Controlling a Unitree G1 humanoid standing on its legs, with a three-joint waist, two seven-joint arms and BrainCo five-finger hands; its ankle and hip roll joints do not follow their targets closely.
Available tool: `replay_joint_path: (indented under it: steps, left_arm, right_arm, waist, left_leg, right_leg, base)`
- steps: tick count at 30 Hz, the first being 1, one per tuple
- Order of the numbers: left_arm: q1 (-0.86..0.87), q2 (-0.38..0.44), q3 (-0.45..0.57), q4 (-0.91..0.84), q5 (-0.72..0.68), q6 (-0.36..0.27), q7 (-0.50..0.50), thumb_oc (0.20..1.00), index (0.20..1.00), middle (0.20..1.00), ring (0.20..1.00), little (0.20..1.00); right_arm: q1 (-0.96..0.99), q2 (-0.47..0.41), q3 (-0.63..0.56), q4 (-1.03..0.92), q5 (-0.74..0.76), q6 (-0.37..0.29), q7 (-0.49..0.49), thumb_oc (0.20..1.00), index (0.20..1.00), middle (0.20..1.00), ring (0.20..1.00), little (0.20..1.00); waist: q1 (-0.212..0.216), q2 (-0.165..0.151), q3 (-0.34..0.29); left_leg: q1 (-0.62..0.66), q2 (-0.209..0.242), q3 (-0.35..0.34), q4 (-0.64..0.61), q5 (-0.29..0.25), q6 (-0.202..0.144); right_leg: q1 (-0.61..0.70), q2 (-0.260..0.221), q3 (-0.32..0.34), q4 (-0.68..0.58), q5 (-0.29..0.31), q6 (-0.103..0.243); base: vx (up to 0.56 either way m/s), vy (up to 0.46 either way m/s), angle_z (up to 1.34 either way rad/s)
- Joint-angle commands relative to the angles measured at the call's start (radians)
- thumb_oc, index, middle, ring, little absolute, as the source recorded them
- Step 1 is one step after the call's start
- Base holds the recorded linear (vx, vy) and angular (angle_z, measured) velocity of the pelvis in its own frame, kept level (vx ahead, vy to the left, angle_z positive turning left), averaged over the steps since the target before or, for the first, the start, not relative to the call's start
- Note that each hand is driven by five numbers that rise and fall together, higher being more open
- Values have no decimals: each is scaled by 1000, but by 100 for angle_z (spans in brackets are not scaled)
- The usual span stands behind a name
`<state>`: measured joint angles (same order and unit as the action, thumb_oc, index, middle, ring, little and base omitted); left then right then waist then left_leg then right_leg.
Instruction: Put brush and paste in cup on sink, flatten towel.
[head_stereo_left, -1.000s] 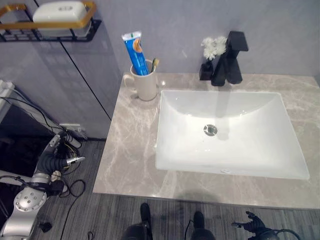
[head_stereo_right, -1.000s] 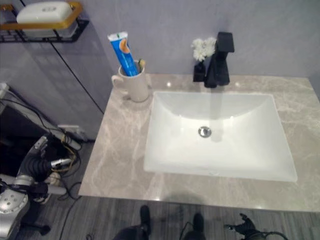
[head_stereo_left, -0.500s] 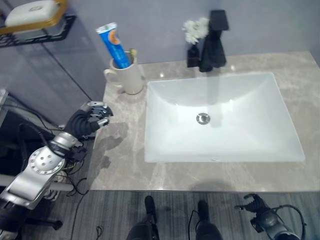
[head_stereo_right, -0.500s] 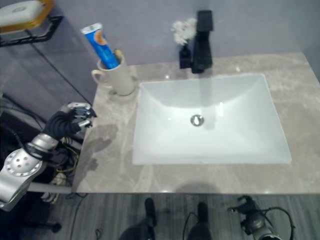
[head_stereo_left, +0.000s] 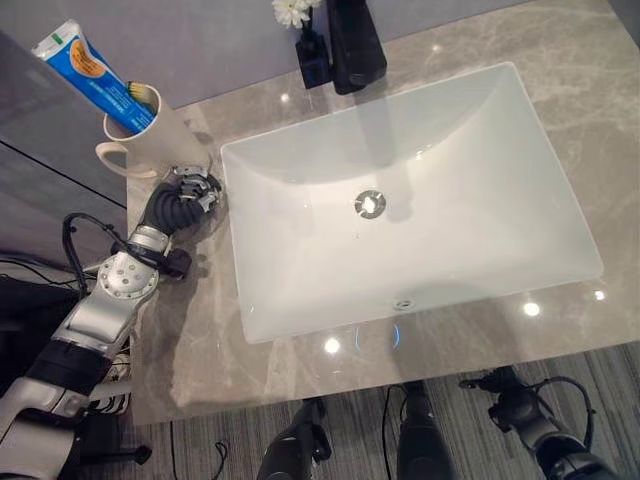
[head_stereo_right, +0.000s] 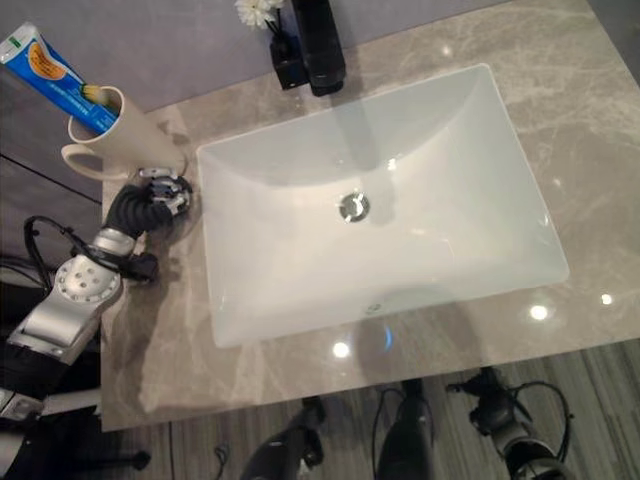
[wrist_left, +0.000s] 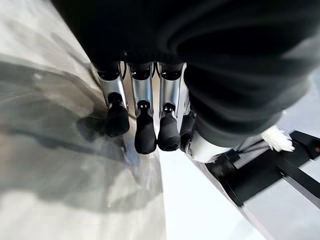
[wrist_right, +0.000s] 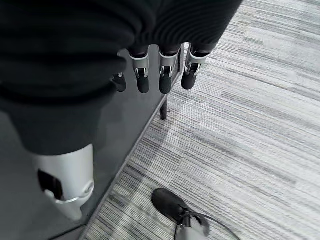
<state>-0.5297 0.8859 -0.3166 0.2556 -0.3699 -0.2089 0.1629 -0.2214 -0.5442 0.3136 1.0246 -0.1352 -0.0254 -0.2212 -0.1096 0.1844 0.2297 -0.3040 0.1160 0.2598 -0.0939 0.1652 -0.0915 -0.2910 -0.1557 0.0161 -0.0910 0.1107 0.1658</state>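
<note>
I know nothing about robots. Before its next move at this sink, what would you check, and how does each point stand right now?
1. Toothpaste stands in the cup: ok.
2. Toothbrush in the cup: ok, its tip shows.
3. Cup upright on the counter, beside the sink: ok.
4. Left hand free: ok, open, next to the cup.
5. Right hand free: ok, open, low over the floor.
6. Towel found: not ok, none seen.

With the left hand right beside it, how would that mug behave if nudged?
The mug looks tall and narrow, and the toothpaste tube leans well above its rim, so it's probably top-heavy and apt to tip. The polished marble counter likely lets it slide first. It looks ceramic, so probably stiff but breakable. The left hand sits near its base.
</note>
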Motion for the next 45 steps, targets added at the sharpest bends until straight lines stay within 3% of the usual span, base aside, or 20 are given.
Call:
replay_joint_path:
  steps: [1,11,12,18,25,32,34,40,45]
  left_arm:
    - [-83,-9,47,115,47,12,58,200,200,200,200,200]
    - [-80,5,72,103,42,7,71,200,200,200,200,200]
    - [-24,35,91,22,14,-14,43,200,200,200,200,200]
    - [122,105,165,-60,-6,-23,-6,200,200,200,200,200]
    - [128,160,215,63,15,-11,22,200,200,200,200,200]
    - [-143,135,58,276,29,6,74,200,200,200,200,200]
    - [-301,81,-50,370,9,-2,91,200,200,200,200,200]
    - [-418,32,-149,398,22,-7,107,200,200,200,200,200]
    - [-438,23,-171,394,48,-1,114,200,200,200,200,200]
  right_arm:
    - [-17,8,21,27,33,4,-37,1000,1000,1000,1000,1000]
    - [-15,30,39,114,31,14,-25,1000,1000,1000,1000,1000]
    - [-15,28,24,144,41,16,-21,1000,1000,1000,1000,1000]
    - [-15,15,9,147,45,12,-12,1000,1000,1000,1000,1000]
    - [-25,19,24,109,48,1,-3,1000,1000,1000,1000,1000]
    - [-40,34,54,121,59,2,-4,1000,1000,1000,1000,1000]
    - [-52,45,72,132,73,3,-16,1000,1000,1000,1000,1000]
    - [-65,56,78,115,108,-6,-37,1000,1000,1000,1000,1000]
    - [-48,56,77,109,110,-9,-39,1000,1000,1000,1000,1000]
  waist:
    - [-14,-38,3]
    - [-6,-53,6]
    - [7,-49,5]
    - [21,-39,2]
    - [19,-47,10]
    - [-6,-54,20]
    - [-27,-50,25]
    - [-50,-39,30]
    - [-56,-36,33]
  left_leg:
    - [36,44,-24,7,-14,-59]
    - [34,47,-26,7,-14,-62]
    - [39,45,-31,7,-18,-63]
    - [41,40,-34,7,-21,-63]
    - [36,42,-24,7,-21,-65]
    - [4,46,-32,7,-10,-70]
    - [-12,42,-39,7,-8,-71]
    - [-20,35,-33,7,-12,-70]
    - [-7,35,-20,7,-14,-70]
  right_leg:
    - [-68,-45,-15,4,53,17]
    - [-68,-44,-18,4,49,13]
    - [-59,-47,-25,4,43,14]
    - [-57,-49,-25,4,41,13]
    - [-70,-42,-18,4,42,13]
    - [-92,-43,-26,4,51,13]
    - [-101,-45,-29,4,56,14]
    - [-117,-50,-15,9,61,15]
    - [-115,-51,-5,11,62,15]
  base:
    - [28,-30,-9]
    - [30,-14,0]
    - [42,0,2]
    - [39,11,1]
    - [7,3,0]
    - [-1,-5,2]
    - [2,-8,6]
    - [5,19,10]
    - [11,13,-3]
